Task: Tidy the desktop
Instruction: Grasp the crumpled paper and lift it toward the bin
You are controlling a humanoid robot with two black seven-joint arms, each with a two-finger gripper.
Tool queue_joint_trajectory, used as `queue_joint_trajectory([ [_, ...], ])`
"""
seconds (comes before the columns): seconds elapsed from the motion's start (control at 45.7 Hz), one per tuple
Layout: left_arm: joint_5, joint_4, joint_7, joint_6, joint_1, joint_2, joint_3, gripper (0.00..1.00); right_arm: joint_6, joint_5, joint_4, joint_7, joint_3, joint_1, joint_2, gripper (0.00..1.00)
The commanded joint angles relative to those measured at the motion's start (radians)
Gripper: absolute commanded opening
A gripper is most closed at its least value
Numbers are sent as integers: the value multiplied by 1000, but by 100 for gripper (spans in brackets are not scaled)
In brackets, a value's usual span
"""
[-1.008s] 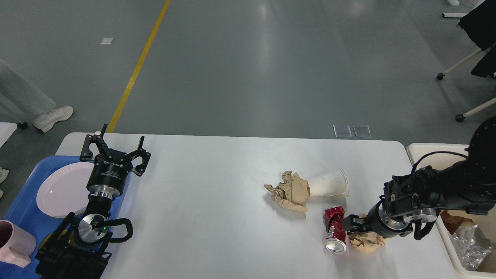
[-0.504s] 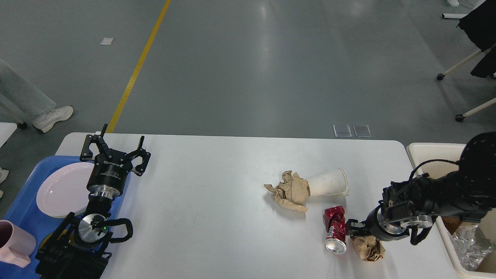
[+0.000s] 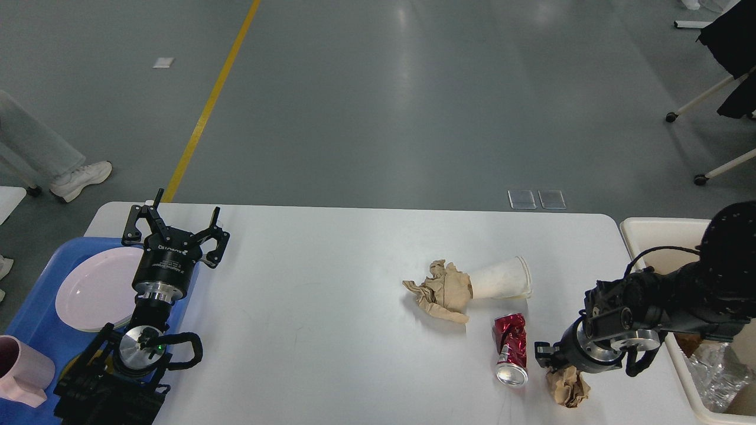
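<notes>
standing beside the large white rectangular table [image 3: 331, 307], i take the layout as a sorting job: crockery to the robot's left, rubbish to its right. the blue plastic tray [image 3: 35, 330] sits on the table's left end with a pale round plate [image 3: 94, 289] and a pink mug [image 3: 20, 369] on it, and the left claw [image 3: 175, 227] hovers by the plate with its fingers spread wide, holding nothing. the right claw [image 3: 543, 352] hangs low over a small crumpled brown paper ball [image 3: 568, 385], just beside a crushed red drink can [image 3: 511, 348]; seen dark and end-on, i cannot tell whether its fingers are apart or gripping the paper. a bigger wad of brown paper [image 3: 442, 290] touches a tipped white paper cup [image 3: 501, 278] further back. the cream plastic bin [image 3: 649, 231] off the right edge seems the destination, handily within that arm's reach. the arm hides much of the bin, and the mug and tray are cut off by the frame.
</notes>
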Motion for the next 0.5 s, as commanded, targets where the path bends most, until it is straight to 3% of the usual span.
queue_joint_trajectory([
  [0.0, 0, 0, 0, 0, 0, 0, 0, 96, 1, 8, 8, -2, 9, 9, -2, 0],
  [0.241, 0, 0, 0, 0, 0, 0, 0, 96, 16, 46, 8, -4, 12, 24, -18, 0],
  [0.482, 0, 0, 0, 0, 0, 0, 0, 96, 154, 63, 142, -4, -5, 228, -118, 0],
])
